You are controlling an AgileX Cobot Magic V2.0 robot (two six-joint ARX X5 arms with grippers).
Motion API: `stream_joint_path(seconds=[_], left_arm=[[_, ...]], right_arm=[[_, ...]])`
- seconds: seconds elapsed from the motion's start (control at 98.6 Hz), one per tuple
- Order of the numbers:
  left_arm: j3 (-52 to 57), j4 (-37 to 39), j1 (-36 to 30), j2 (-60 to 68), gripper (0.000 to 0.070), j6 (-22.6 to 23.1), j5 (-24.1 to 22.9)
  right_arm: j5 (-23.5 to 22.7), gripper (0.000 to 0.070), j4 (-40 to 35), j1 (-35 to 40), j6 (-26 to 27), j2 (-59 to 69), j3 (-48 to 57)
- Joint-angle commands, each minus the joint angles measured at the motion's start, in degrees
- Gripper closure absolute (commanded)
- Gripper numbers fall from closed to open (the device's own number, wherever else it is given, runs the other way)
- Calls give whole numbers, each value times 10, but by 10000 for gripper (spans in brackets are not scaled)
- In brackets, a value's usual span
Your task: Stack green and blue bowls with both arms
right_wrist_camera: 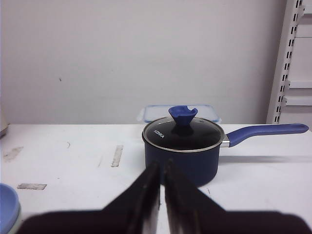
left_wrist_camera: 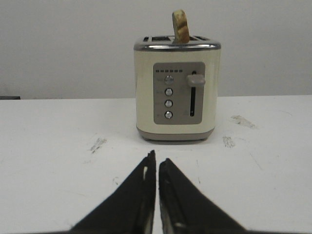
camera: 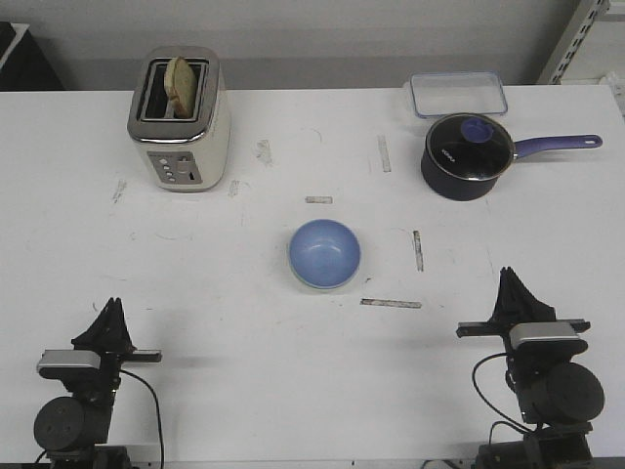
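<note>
The light blue bowl (camera: 324, 250) sits near the middle of the table, nested in the pale mint green bowl (camera: 326, 287), of which only a thin rim shows under its near edge. The blue bowl's edge also shows in the right wrist view (right_wrist_camera: 6, 207). My left gripper (camera: 112, 306) is shut and empty near the table's front left, well apart from the bowls, and faces the toaster (left_wrist_camera: 157, 159). My right gripper (camera: 509, 276) is shut and empty at the front right, facing the saucepan (right_wrist_camera: 162, 165).
A cream toaster (camera: 181, 122) with a bread slice stands at the back left. A dark lidded saucepan (camera: 467, 156) with a purple handle stands at the back right, with a clear lidded container (camera: 457, 94) behind it. Tape marks lie around the bowls.
</note>
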Motion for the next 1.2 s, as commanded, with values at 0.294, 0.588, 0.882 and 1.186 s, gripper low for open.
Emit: stream_joint_path(seconds=[0.294, 0.588, 0.882, 1.186], left_arm=[[-53, 57, 2, -3, 699, 7, -5], [-53, 60, 2, -3, 699, 7, -3], [-53, 60, 2, -3, 699, 7, -3], [-53, 60, 2, -3, 699, 7, -3]], right_arm=[[0, 694, 7, 0, 0, 0, 4], [0, 693, 7, 0, 0, 0, 4], [0, 693, 7, 0, 0, 0, 4], [0, 694, 7, 0, 0, 0, 4]])
